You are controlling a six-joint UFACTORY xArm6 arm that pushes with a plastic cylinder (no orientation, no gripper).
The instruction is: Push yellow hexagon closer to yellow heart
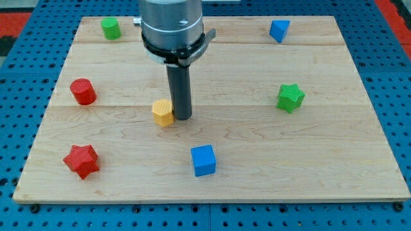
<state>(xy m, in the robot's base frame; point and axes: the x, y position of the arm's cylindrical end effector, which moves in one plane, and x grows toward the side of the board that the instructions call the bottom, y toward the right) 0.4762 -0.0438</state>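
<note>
A yellow hexagon block (pixel 163 112) lies a little left of the board's middle. My tip (pixel 182 118) stands right against its right side, touching or nearly touching it. No yellow heart shows anywhere in the view; the arm's grey body hides part of the board's top middle.
On the wooden board (pixel 334 167): a green block (pixel 111 28) at top left, a red cylinder (pixel 83 91) at left, a red star (pixel 81 160) at bottom left, a blue cube (pixel 203 160) at bottom middle, a green star (pixel 290 97) at right, a blue block (pixel 279 30) at top right.
</note>
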